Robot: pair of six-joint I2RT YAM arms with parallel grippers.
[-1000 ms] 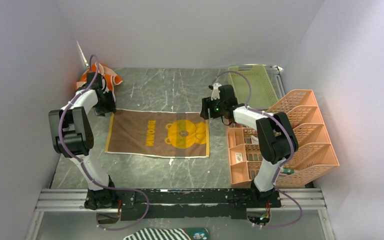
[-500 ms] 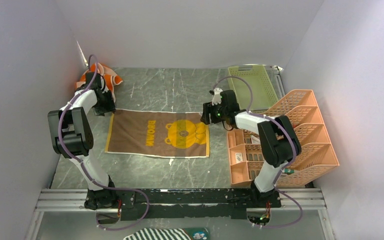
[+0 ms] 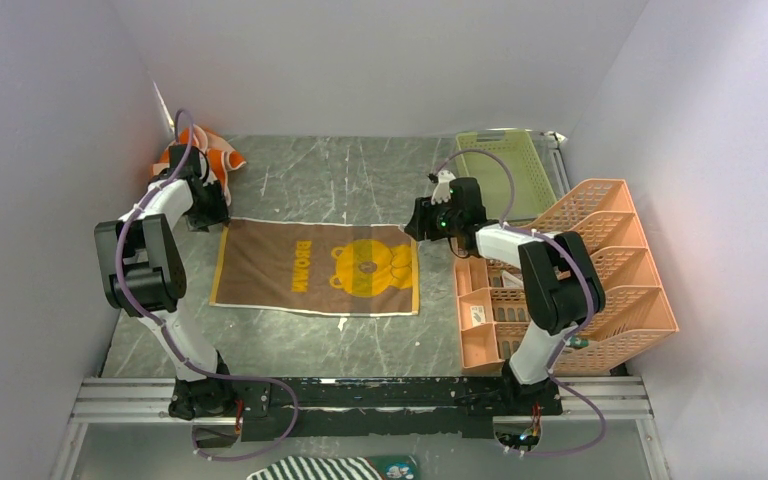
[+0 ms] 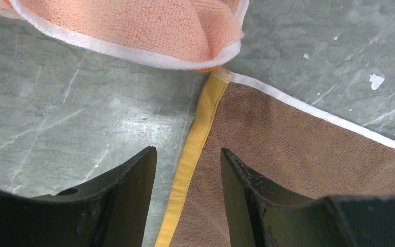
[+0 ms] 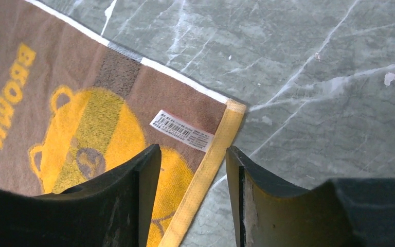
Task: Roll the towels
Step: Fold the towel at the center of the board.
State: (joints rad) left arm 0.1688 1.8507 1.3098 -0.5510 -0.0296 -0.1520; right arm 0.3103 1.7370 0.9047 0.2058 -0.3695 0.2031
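The right arm [image 3: 500, 240] has slid a little to the right. The brown towel [image 3: 315, 268] lies flat in the middle of the table [image 3: 340, 170]. The right gripper [image 5: 193, 154] hangs over its far right corner, fingers apart, holding nothing. The left gripper [image 4: 187, 154], arm bent, does the same at the far left corner, beside the bunched orange towel [image 3: 215, 157]

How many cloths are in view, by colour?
Brown bear towel: 1
Orange towel: 1
Black-and-white striped cloth: 1
Total: 3
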